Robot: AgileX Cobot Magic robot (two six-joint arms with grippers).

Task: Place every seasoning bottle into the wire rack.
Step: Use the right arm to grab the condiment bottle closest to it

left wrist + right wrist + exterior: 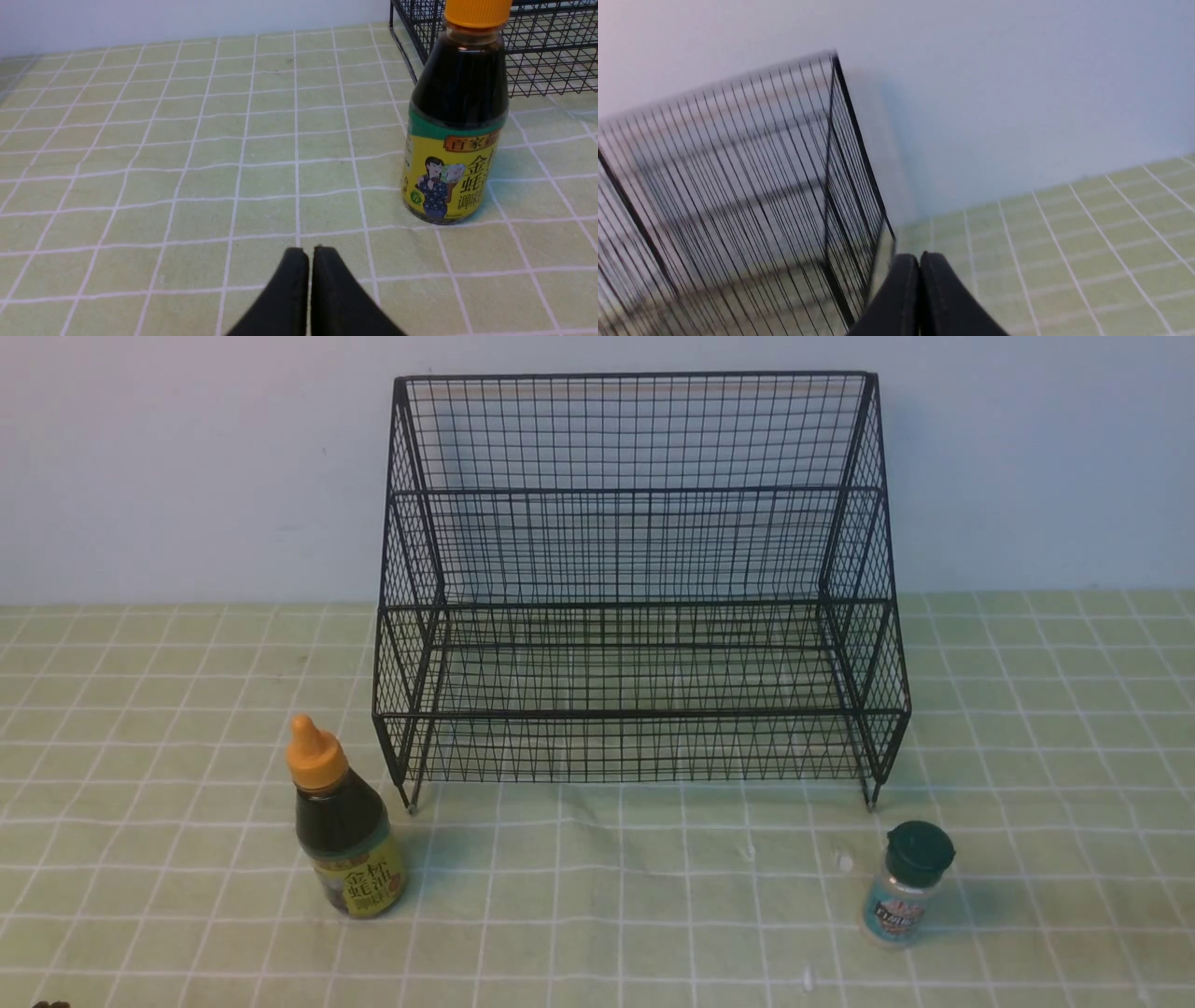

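Note:
The dark-sauce bottle (345, 821) with orange pointed cap and yellow label stands upright on the cloth, left of the rack's front left leg. It also shows in the left wrist view (455, 126). The small shaker (904, 885) with dark green lid and teal label stands upright near the rack's front right leg. The black wire rack (639, 588) stands at the back middle with both tiers bare; it also shows in the right wrist view (738, 196). My left gripper (310, 252) is shut and empty, short of the sauce bottle. My right gripper (920, 257) is shut and empty, beside the rack's end.
A green checked cloth (597, 896) covers the table. A pale wall (187, 467) rises right behind the rack. Neither arm shows in the front view.

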